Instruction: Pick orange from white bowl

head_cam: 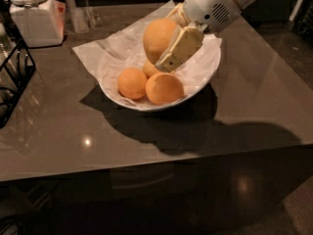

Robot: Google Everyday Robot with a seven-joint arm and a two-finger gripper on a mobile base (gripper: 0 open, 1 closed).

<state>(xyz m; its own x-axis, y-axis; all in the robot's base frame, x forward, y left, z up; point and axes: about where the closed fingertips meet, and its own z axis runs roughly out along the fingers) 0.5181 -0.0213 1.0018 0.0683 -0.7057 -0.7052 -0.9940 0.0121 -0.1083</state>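
The large dull tan orange [157,37] is held in my gripper [172,42], lifted above the white bowl [203,84]. One cream finger [180,49] lies across the orange's right side; the other is behind it. The bowl is lined with crumpled white paper [105,55] and holds three smaller, brighter oranges [165,88], [132,82], [150,69]. The white arm comes in from the upper right.
A white lidded jar [33,14] stands at the back left. A black wire rack [13,77] is at the left edge. The bowl sits on a dark grey table [254,97] whose front edge runs across the lower part of the view.
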